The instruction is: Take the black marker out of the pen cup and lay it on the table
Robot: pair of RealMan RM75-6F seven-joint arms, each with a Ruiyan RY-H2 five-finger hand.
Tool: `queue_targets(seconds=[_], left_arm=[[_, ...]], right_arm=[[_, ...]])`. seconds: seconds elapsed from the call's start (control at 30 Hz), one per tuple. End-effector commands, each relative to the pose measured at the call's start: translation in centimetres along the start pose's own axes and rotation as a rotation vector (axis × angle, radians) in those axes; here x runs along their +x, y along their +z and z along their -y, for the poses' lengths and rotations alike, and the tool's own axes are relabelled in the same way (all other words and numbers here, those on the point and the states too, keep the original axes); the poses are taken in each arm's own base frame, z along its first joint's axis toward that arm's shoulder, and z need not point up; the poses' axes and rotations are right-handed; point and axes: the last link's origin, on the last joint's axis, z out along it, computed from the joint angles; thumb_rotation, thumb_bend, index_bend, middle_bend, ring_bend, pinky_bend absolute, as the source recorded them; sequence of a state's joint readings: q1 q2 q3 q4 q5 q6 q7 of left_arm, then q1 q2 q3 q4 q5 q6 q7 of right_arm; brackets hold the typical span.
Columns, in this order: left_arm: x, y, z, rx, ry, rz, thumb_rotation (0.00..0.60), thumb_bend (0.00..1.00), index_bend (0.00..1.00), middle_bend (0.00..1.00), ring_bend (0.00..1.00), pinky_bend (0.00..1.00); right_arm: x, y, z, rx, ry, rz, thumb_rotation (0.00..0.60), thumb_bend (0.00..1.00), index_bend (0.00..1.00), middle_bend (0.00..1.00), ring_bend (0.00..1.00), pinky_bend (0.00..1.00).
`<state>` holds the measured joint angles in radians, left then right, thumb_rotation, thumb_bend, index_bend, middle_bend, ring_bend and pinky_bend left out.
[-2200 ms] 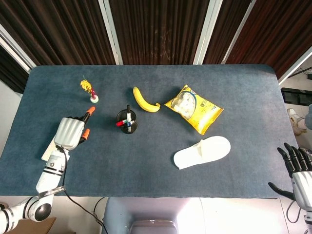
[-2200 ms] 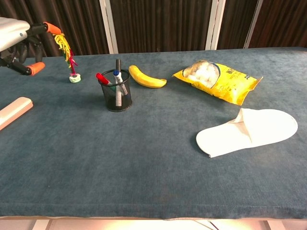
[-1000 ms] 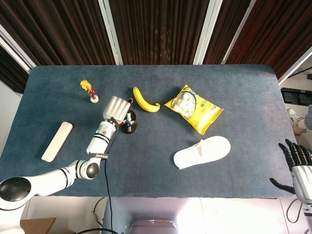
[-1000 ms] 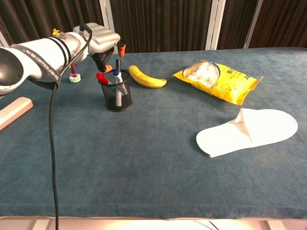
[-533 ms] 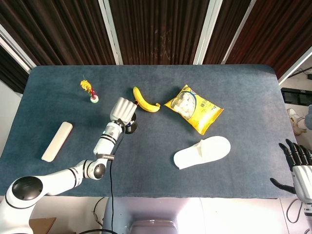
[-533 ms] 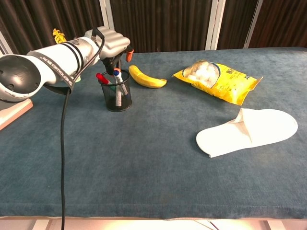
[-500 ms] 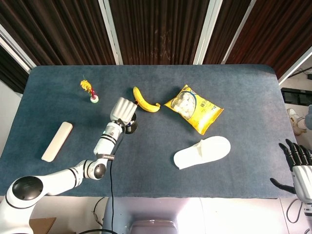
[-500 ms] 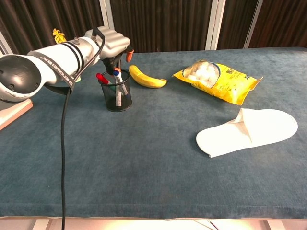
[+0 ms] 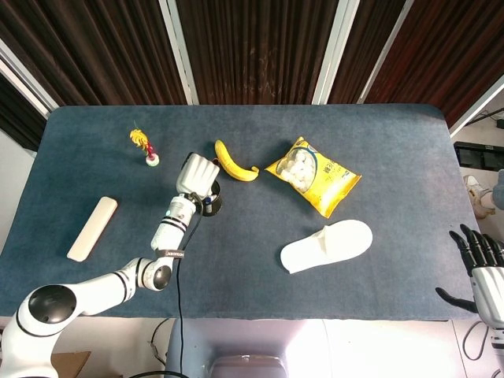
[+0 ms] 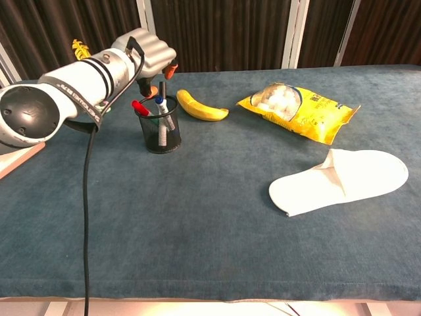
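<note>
The black mesh pen cup (image 10: pixel 161 131) stands left of the table's middle, holding a red marker (image 10: pixel 139 106), a blue-capped marker (image 10: pixel 160 105) and the black marker (image 10: pixel 162 88), which stands upright. My left hand (image 10: pixel 152 54) hovers right above the cup; its orange fingertips (image 10: pixel 172 66) flank the black marker's top without visibly closing on it. In the head view the left hand (image 9: pixel 198 174) covers most of the pen cup (image 9: pixel 210 205). My right hand (image 9: pixel 480 268) hangs off the table's near right corner, fingers spread and holding nothing.
A banana (image 10: pixel 200 106) lies just right of the cup, with a yellow snack bag (image 10: pixel 299 108) beyond it. A white slipper (image 10: pixel 339 179) lies at the front right. A small feathered toy (image 9: pixel 144 146) stands at the back left, and a pale block (image 9: pixel 92 228) at the left edge.
My left arm swung from the left edge over to the pen cup, dipped onto it, and has now risen slightly. The black marker still stands in the cup. The right hand stayed put.
</note>
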<state>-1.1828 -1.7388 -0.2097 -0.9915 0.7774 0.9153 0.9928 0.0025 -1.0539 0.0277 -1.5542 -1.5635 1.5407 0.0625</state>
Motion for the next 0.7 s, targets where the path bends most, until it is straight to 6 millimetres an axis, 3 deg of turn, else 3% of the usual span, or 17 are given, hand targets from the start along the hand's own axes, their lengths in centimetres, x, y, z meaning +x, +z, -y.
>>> queue_targets(seconds=[0.03, 0.7], left_arm=[[-0.16, -0.02, -0.02, 0.003, 0.015, 0.002, 0.6, 0.35, 0.38, 0.54, 0.67, 0.66], [-1.11, 0.02, -0.64, -0.009, 0.045, 0.009, 0.6, 0.37, 0.48, 0.55, 0.68, 0.69]], right_arm=[[0.04, 0.04, -0.02, -0.001, 0.0, -0.001, 0.6, 0.18, 0.1, 0.05, 0.02, 0.15], [0.2, 0.19, -0.09, -0.003, 0.003, -0.007, 0.6, 0.18, 0.1, 0.05, 0.02, 0.15]])
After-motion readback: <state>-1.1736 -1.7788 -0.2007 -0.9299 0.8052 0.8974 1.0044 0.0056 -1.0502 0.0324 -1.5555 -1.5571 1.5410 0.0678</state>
